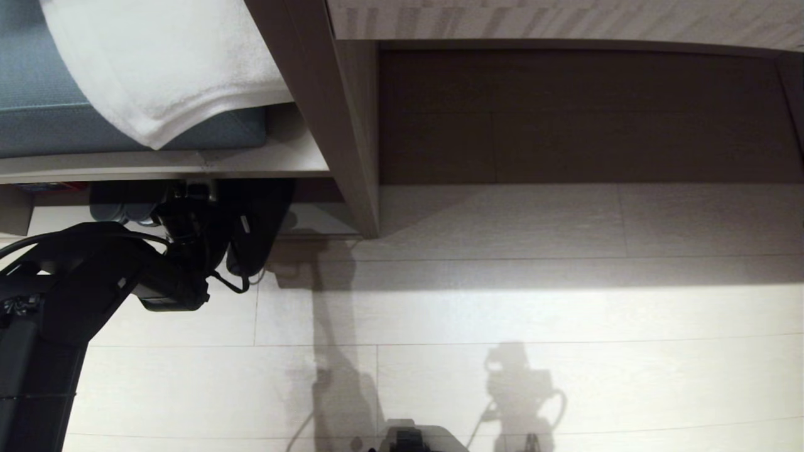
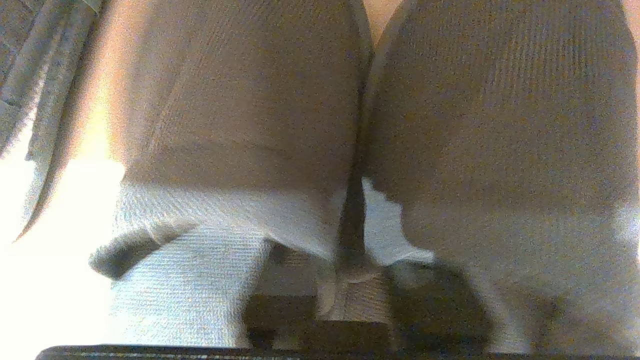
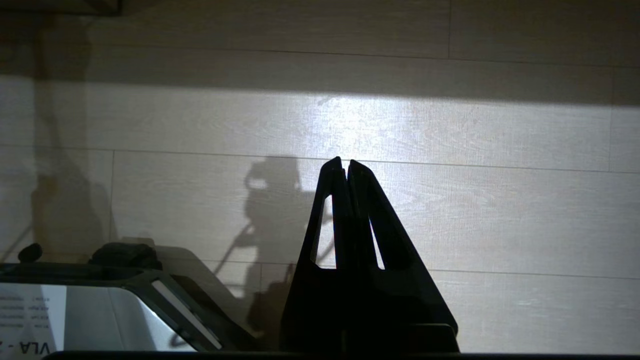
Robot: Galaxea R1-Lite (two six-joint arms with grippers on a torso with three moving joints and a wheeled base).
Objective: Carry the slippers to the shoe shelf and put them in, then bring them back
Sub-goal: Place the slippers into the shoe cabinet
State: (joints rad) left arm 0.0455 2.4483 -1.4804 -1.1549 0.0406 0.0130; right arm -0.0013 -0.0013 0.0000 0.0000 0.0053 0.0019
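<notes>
The two black slippers (image 2: 240, 100) lie side by side, toes in, inside the low shoe shelf (image 1: 317, 220) under the bench. In the head view one slipper's heel (image 1: 260, 220) sticks out past the shelf's front edge. My left gripper (image 1: 210, 220) reaches into the shelf between the pair. In the left wrist view the left gripper (image 2: 350, 280) stands a little open, with the slippers' inner rims still between its fingers. My right gripper (image 3: 346, 161) is shut and empty, hanging over the floor.
A grey cushion (image 1: 38, 94) and a white towel (image 1: 163, 63) lie on the bench above the shelf. Another dark pair with grey rims (image 1: 119, 210) sits further left in it. A wooden upright (image 1: 342, 138) divides it from a dark recess (image 1: 565, 113). Pale floorboards (image 1: 502, 301) lie in front.
</notes>
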